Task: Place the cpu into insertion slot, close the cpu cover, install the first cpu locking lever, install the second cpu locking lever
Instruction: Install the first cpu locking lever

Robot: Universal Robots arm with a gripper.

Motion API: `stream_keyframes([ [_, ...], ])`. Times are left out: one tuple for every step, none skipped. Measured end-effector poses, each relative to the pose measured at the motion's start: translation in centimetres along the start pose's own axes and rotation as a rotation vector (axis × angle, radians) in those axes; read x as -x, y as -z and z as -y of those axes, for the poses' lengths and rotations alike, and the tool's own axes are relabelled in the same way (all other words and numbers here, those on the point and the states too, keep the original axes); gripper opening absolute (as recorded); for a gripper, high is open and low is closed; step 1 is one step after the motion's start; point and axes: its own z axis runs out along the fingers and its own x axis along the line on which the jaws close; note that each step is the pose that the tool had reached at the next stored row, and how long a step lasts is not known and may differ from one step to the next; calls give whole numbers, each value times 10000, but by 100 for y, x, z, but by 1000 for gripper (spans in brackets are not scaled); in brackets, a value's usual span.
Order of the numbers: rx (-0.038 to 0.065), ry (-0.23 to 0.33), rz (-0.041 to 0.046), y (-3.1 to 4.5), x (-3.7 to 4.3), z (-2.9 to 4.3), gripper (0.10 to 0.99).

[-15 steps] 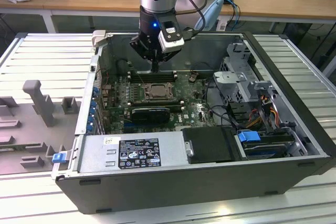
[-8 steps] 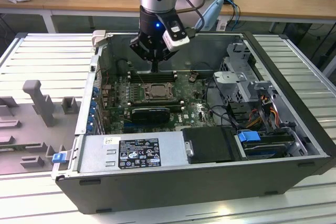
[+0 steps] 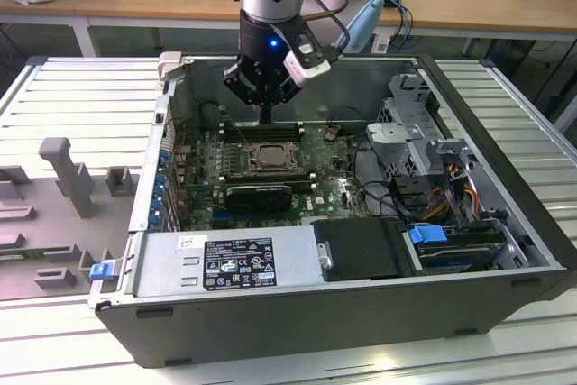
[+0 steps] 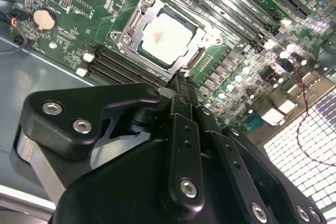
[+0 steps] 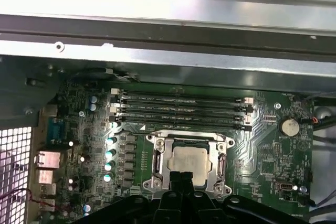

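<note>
The cpu (image 4: pixel 167 38) lies seated in the insertion slot (image 4: pixel 185 20) on the green motherboard, its pale metal face up. The silvery cpu cover (image 4: pixel 127 38) lies flat around the chip, which shows through its window. In the exterior view the cpu (image 3: pixel 268 159) sits just in front of the arm. My gripper (image 3: pixel 267 118) hangs a little above the board at the socket's far edge, beside the memory slots. In both wrist views my gripper (image 4: pixel 181 82) (image 5: pixel 182 178) is shut, its tips together with nothing between them, close to the socket's rim.
Long black memory slots (image 5: pixel 181 109) run beside the socket. The open computer case (image 3: pixel 297 313) walls in the board. A drive cage (image 3: pixel 419 123) and loose cables (image 3: pixel 451 196) fill the exterior view's right. A black card (image 3: pixel 260 196) lies in front of the socket.
</note>
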Motion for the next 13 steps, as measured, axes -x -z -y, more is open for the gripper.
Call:
stream_keyframes([
  [-1, 68, -3, 0, 0, 0, 106],
  [-1, 189, -8, 0, 0, 0, 106],
  [-2, 354, -15, 0, 0, 0, 106],
  [-1, 438, -17, -1, -10, -1, 106],
  [-1, 469, -19, -1, -26, -2, 106],
  [-2, 492, -19, -2, -40, -3, 106],
  [-2, 524, -19, -2, -43, -3, 106],
  [-3, 593, -19, -2, -47, -3, 106],
  [-5, 717, -16, -3, -53, -4, 106],
  [-5, 905, -17, -5, -63, -4, 106],
  [-6, 950, -14, -7, -94, -7, 106],
  [-6, 956, -15, -7, -103, -7, 106],
  [-6, 960, -14, -8, -113, -8, 106],
])
